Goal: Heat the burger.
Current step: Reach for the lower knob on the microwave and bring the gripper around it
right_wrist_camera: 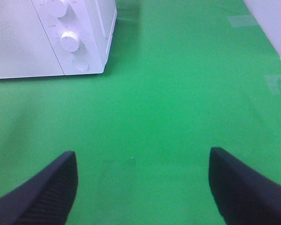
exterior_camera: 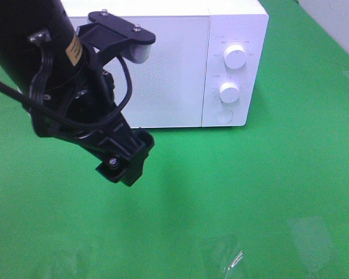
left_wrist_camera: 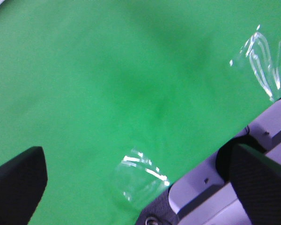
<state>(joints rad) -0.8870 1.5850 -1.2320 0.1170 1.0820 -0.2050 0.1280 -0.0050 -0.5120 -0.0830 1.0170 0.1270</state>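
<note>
Left claw (left_wrist_camera: 136,154): open, its two black ribbed fingers (left_wrist_camera: 16,187) spread wide over bare green cloth, nothing between them. Right claw (right_wrist_camera: 143,154): likewise open and empty, with dark textured fingers (right_wrist_camera: 42,192) at either edge of its view, facing the microwave (right_wrist_camera: 47,37) across open tabletop (right_wrist_camera: 178,108).

Burger: seen in no view, so its appearance cannot be reported. The microwave door (exterior_camera: 168,64) is shut, and its speckled, opaque-looking window panel gives no sight of the interior.

Surroundings: the microwave is a white, boxy unit at the back of the tabletop. Its right-hand control strip has two round white knobs (exterior_camera: 235,57) (exterior_camera: 229,92), one above the other, and a round button (exterior_camera: 224,114) below them. The left arm (exterior_camera: 64,75), black with looped cable, hangs in front of the microwave's left part and blocks it from the high camera.

Surface: a smooth, matte green covering, with several patches of clear, glossy tape (exterior_camera: 230,258) stuck flat to it.
</note>
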